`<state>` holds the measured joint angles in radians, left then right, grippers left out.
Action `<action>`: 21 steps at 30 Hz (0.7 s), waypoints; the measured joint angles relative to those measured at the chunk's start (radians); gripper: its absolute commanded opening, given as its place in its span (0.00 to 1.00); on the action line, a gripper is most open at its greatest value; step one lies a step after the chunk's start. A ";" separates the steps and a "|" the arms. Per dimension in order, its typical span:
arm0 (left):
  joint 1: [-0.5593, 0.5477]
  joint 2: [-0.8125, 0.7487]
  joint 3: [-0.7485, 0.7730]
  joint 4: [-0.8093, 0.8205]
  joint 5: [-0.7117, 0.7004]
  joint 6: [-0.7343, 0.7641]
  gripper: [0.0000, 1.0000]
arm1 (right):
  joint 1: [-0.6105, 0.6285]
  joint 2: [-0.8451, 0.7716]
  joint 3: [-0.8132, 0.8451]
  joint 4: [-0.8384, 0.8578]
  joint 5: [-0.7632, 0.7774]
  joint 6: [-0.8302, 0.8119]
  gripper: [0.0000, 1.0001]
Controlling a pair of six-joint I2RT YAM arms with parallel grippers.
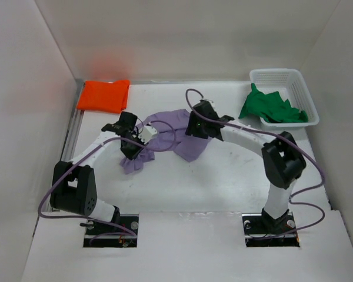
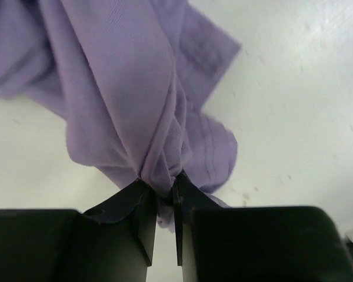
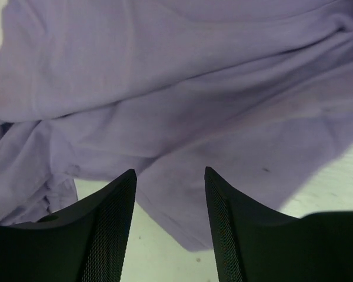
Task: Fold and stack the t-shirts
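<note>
The lavender t-shirt (image 1: pixel 175 126) lies crumpled in the middle of the table, stretched between my two arms. My left gripper (image 2: pixel 162 185) is shut on a bunched fold of it (image 2: pixel 135 88); in the top view that gripper (image 1: pixel 129 144) is at the shirt's left end. My right gripper (image 3: pixel 169 176) is open just above the shirt's cloth (image 3: pixel 182 88), with a corner of it between the fingers; in the top view it (image 1: pixel 194 130) sits over the shirt's right part. The orange t-shirt (image 1: pixel 103 95) lies folded at the back left. The green t-shirt (image 1: pixel 270 107) hangs crumpled out of the basket.
The white lattice basket (image 1: pixel 294 82) stands at the back right. White walls close in the table on the left, back and right. A metal rail (image 1: pixel 72 130) runs along the left edge.
</note>
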<state>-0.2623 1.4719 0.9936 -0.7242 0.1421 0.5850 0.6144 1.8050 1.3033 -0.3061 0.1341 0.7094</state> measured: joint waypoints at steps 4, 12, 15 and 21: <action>-0.001 -0.055 -0.060 -0.048 0.002 -0.004 0.14 | 0.029 0.129 0.063 -0.001 -0.008 0.029 0.55; -0.003 -0.092 -0.077 -0.049 0.015 -0.018 0.16 | -0.053 0.174 0.071 -0.039 0.012 0.094 0.54; -0.003 -0.092 -0.080 -0.050 0.016 -0.017 0.16 | -0.084 0.212 0.113 -0.057 0.007 0.111 0.36; 0.008 -0.096 -0.095 -0.037 0.016 -0.015 0.15 | -0.106 0.268 0.168 -0.086 -0.005 0.134 0.00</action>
<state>-0.2546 1.3758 0.8989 -0.7616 0.1581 0.5697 0.5087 2.0731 1.4712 -0.3923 0.1295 0.8436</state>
